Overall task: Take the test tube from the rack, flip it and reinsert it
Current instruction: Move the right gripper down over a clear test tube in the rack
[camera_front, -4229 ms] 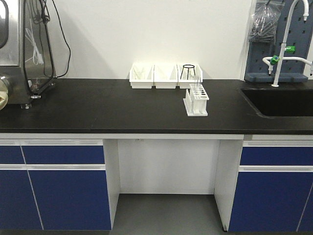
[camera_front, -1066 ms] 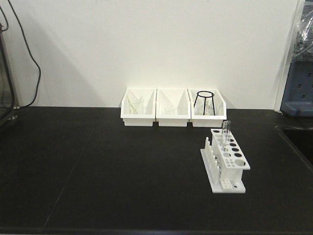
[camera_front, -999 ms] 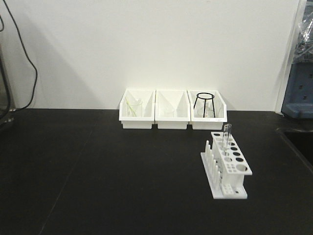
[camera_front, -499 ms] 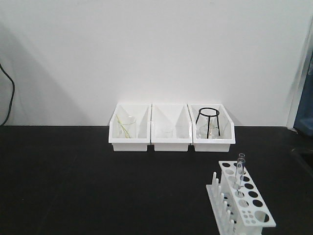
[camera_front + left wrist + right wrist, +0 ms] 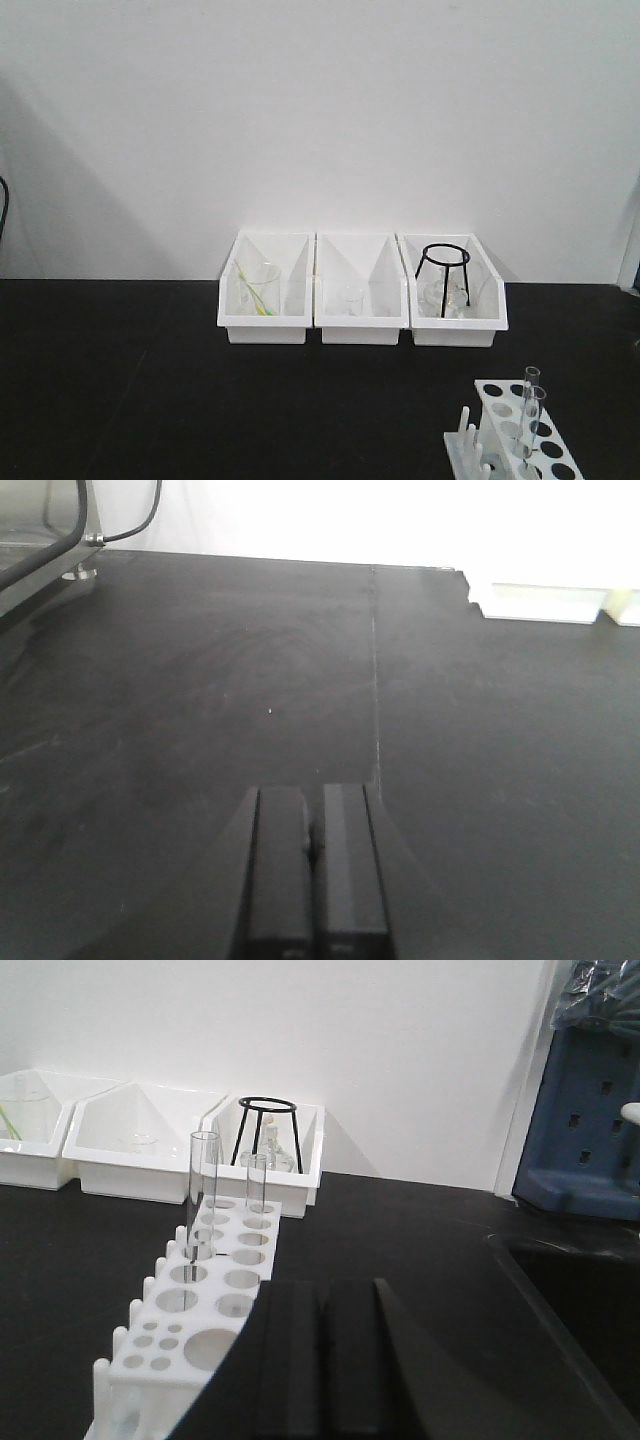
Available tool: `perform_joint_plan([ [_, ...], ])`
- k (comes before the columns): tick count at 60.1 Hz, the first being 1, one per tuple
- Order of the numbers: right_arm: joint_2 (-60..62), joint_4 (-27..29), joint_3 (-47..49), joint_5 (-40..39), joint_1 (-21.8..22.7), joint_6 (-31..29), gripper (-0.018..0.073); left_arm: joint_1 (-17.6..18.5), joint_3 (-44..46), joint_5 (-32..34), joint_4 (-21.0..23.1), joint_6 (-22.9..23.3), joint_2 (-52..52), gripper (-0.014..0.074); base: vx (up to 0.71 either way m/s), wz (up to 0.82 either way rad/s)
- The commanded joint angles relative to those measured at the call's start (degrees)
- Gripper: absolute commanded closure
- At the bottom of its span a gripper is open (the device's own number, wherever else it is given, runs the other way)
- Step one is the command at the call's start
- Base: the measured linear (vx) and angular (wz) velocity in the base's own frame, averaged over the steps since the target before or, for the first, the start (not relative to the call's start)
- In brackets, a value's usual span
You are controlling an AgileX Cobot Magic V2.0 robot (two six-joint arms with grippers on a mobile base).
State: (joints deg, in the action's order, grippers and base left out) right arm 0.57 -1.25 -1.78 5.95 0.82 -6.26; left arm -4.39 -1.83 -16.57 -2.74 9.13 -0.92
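The white rack [image 5: 520, 450] stands at the bottom right of the front view, cut by the frame edge; in the right wrist view the rack [image 5: 215, 1295] lies left of my gripper. Two clear test tubes stand upright in it: a taller near one [image 5: 202, 1195] and a shorter far one [image 5: 256, 1182]; both also show in the front view [image 5: 531, 415]. My right gripper [image 5: 325, 1290] is shut and empty, just right of the rack. My left gripper [image 5: 315, 800] is shut and empty over bare black counter, far from the rack.
Three white open-front bins [image 5: 362, 302] stand against the wall, holding beakers and a black wire tripod [image 5: 444, 275]. A sink basin [image 5: 590, 1290] and a blue pegboard [image 5: 590, 1110] are to the right. Cables and a machine [image 5: 50, 530] are at far left.
The front view has closed in on the counter; the bins have grown larger and the rack has slid to the bottom right corner. Tubes still stand in the rack.
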Motion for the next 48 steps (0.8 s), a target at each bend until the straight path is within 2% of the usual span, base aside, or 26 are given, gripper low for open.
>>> perform_joint_plan([
  [1, 0.6, -0.2, 0.0, -5.1, 0.4, 0.0, 0.0571, 0.4, 0.0, 4.9, 0.3, 0.0, -0.7, 0.0603, 0.14, 0.03],
  [48, 0.6, -0.2, 0.0, -5.6, 0.4, 0.0, 0.0571, 0.4, 0.0, 4.9, 0.3, 0.0, -0.7, 0.0603, 0.06, 0.01],
])
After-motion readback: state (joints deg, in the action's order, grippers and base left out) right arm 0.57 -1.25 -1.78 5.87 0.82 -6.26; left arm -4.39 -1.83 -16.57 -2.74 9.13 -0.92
